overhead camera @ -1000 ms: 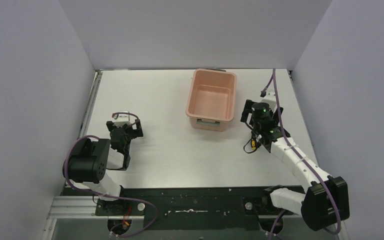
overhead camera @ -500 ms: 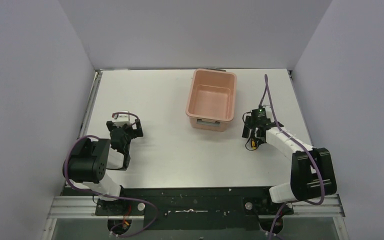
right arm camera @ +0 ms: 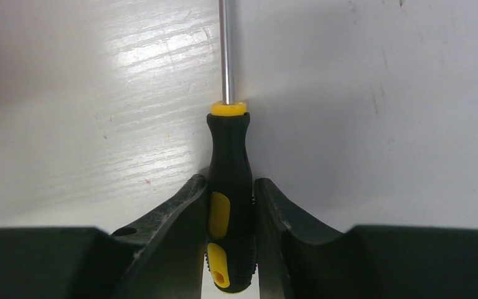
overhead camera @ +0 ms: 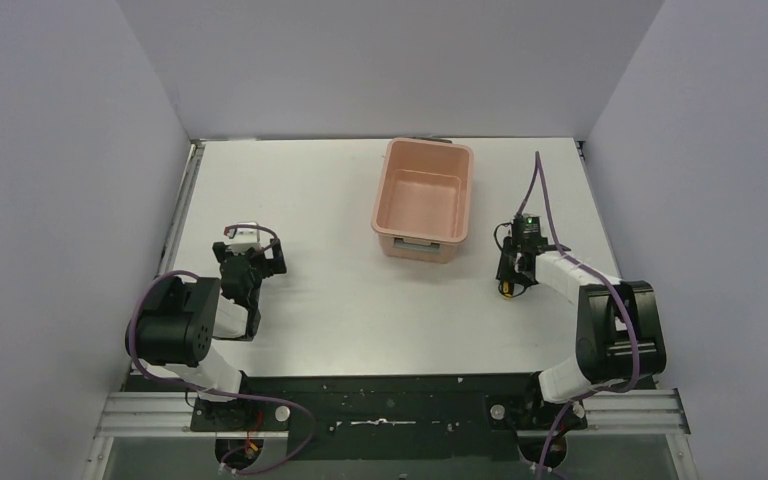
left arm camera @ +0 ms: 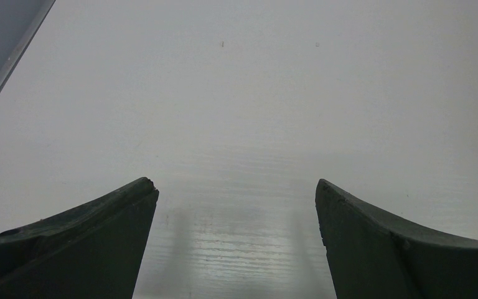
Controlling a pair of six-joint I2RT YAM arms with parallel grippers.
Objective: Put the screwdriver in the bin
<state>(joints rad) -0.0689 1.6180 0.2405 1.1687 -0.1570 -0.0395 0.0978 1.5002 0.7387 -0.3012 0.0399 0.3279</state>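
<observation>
The screwdriver [right arm camera: 230, 174] has a black and yellow handle and a thin metal shaft pointing away from the camera in the right wrist view. My right gripper [right arm camera: 230, 208] is shut on its handle, both fingers pressed against its sides, low over the table. From above, that gripper [overhead camera: 513, 275] sits right of the bin's near end, with a bit of yellow of the screwdriver [overhead camera: 506, 292] showing below it. The salmon-pink bin [overhead camera: 422, 200] stands empty at the table's far middle. My left gripper [left arm camera: 236, 199] is open over bare table, and it appears at the left [overhead camera: 250, 255] from above.
Grey walls enclose the white table on three sides. A metal rail [overhead camera: 185, 215] runs along the left edge. Purple cables loop from both arms.
My right gripper has come down over the screwdriver and closed on its handle; it stood open a second ago. The right arm folded lower. The left arm has not moved.
</observation>
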